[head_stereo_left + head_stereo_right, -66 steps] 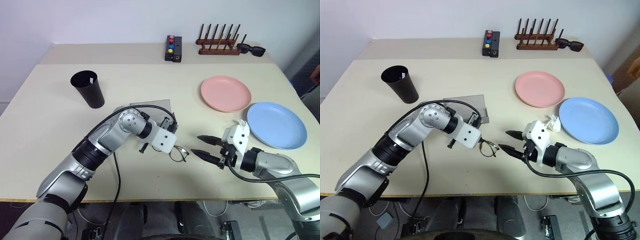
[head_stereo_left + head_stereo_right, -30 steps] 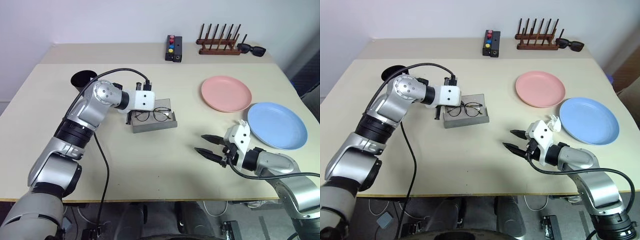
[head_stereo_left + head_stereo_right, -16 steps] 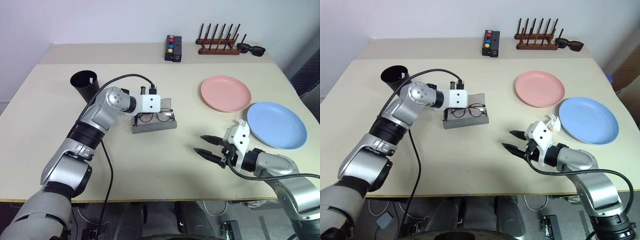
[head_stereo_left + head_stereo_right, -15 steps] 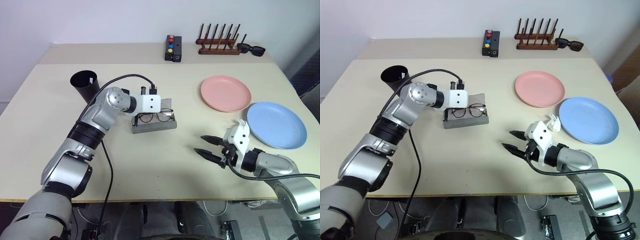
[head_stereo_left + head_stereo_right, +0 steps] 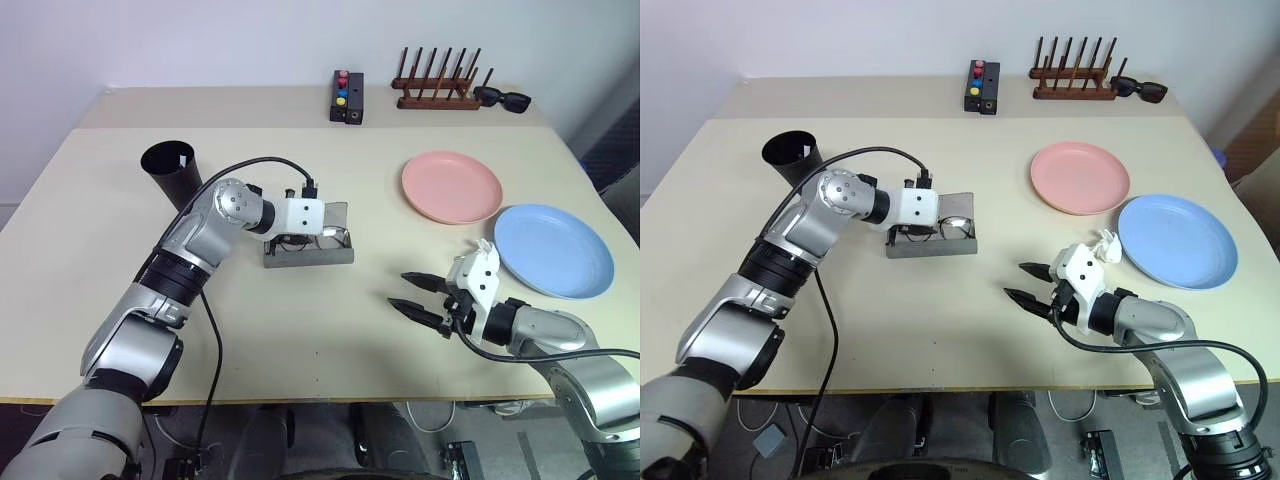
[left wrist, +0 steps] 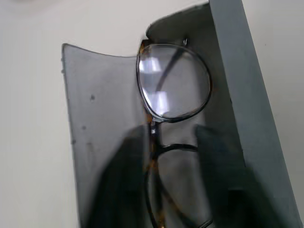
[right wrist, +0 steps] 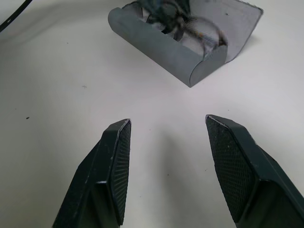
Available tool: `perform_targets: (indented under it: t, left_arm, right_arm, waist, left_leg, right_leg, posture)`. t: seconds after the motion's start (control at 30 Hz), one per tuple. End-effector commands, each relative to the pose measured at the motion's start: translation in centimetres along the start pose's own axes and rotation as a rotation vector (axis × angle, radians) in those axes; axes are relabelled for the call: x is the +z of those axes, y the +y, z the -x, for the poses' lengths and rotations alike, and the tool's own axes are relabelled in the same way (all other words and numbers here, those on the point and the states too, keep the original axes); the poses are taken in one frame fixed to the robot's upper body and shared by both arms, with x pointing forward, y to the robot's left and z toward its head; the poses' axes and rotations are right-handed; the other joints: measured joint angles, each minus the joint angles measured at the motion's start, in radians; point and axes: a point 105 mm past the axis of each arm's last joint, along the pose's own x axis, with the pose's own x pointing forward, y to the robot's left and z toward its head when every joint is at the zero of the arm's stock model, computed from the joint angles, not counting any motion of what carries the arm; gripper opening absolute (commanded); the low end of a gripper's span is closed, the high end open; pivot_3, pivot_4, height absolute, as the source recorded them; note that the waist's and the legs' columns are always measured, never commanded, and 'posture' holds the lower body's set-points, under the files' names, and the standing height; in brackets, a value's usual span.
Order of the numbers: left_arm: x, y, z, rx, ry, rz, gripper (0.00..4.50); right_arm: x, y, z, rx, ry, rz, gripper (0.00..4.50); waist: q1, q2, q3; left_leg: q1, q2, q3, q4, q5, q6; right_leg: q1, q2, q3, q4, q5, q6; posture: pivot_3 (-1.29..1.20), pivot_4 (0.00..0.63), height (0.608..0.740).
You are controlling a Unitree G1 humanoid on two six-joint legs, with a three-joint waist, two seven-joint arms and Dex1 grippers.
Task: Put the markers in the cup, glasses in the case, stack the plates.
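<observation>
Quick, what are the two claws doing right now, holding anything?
Left gripper: open, fingers either side of the glasses in the case.
Right gripper: open, empty.

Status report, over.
Left gripper jaws open astride the glasses, now in the case. Right gripper open, empty. Plates unstacked.

Bright even overhead light, soft shadows on the table (image 5: 300, 320), left wrist view's near foreground blurred, lens glare
</observation>
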Motion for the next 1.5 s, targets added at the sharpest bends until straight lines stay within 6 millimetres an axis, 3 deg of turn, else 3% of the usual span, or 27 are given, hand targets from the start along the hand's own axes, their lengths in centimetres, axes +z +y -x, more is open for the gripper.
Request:
perform_targets:
  t: [0.03,0.23,0.27,0.33,0.43,0.6,0.73,0.87,1.37,1.5]
  left_arm:
    - [1.9,2.6,2.2,0.099,-0.073,0.012,2.37]
    - [4.5,4.8,4.4,0.172,-0.218,0.087,2.37]
    - [4.3,5.5,4.6,0.209,-0.226,0.116,2.14]
    - [3.3,6.3,4.7,0.262,-0.197,0.150,1.49]
    - [0.6,7.5,4.2,0.374,-0.045,0.114,0.05]
    - [-1.3,8.2,3.1,0.426,0.035,0.123,0.05]
    - [-2.2,6.6,1.3,0.333,0.075,0.076,0.05]
    - [-1.9,4.5,0.4,0.208,0.016,0.094,0.05]
    - [1.1,-1.6,1.4,-0.002,-0.163,0.127,0.05]
    - [0.7,-2.8,1.0,-0.020,-0.130,0.130,0.05]
  right_arm:
    - [0.9,0.2,0.1,0.004,-0.032,0.032,2.53]
    - [1.0,0.1,0.1,0.006,-0.032,0.033,2.53]
    - [1.1,0.1,0.0,0.006,-0.033,0.035,2.53]
    - [1.1,0.0,0.0,0.007,-0.035,0.036,2.53]
    - [1.2,0.0,0.0,0.009,-0.035,0.039,2.53]
    - [1.3,0.0,-0.1,0.014,-0.038,0.042,2.53]
    - [2.0,0.4,0.0,0.036,-0.054,0.048,2.53]
    - [2.5,0.6,0.2,0.047,-0.061,0.046,2.53]
    - [4.1,-1.0,-0.2,-0.025,-0.127,0.047,2.53]
    - [4.2,-1.0,-0.2,-0.025,-0.126,0.049,2.53]
  waist:
    - [0.000,0.000,0.000]
    - [0.000,0.000,0.000]
    - [0.000,0.000,0.000]
    - [0.000,0.000,0.000]
    - [-0.002,0.000,0.000]
    - [0.000,0.000,0.000]
    - [0.003,0.000,0.000]
    - [0.001,0.000,0.000]
    - [0.000,0.000,0.000]
    - [0.001,0.000,0.000]
  left_leg:
    - [0.000,0.000,0.000,0.000,0.000,0.000]
    - [0.000,0.000,0.000,0.000,0.000,0.000]
    - [0.000,0.000,0.000,0.000,0.000,0.000]
    - [0.000,0.000,0.000,0.000,0.000,0.000]
    - [0.001,0.000,0.000,0.000,0.000,0.000]
    - [0.000,0.000,0.000,0.000,0.000,0.000]
    - [-0.001,-0.001,0.000,0.000,0.000,0.000]
    - [-0.001,-0.001,0.000,0.000,0.000,0.000]
    - [0.000,0.000,0.000,0.000,0.000,0.000]
    - [0.000,0.000,0.000,0.000,0.000,0.000]
  right_leg:
    - [0.000,0.000,0.000,0.000,0.000,0.000]
    - [0.000,0.000,0.000,0.000,0.000,0.000]
    - [0.000,0.000,0.000,0.000,0.000,0.000]
    - [0.000,0.000,0.000,0.000,0.000,0.000]
    - [0.000,0.000,0.000,0.001,0.000,0.000]
    - [-0.001,0.000,0.000,0.001,0.000,0.000]
    - [-0.001,0.000,0.000,0.000,0.000,0.000]
    - [-0.001,0.000,0.000,0.000,0.000,0.000]
    - [0.000,0.000,0.001,0.001,0.000,0.000]
    - [0.000,0.000,0.000,0.001,0.000,0.000]
  posture:
    - [0.00,0.150,0.735]
    - [0.00,0.150,0.735]
    - [0.00,0.150,0.735]
    - [0.00,0.150,0.735]
    - [0.00,0.150,0.735]
    - [0.00,0.150,0.735]
    - [0.00,0.150,0.735]
    - [0.00,0.150,0.735]
    - [0.00,0.150,0.735]
    - [0.00,0.150,0.735]
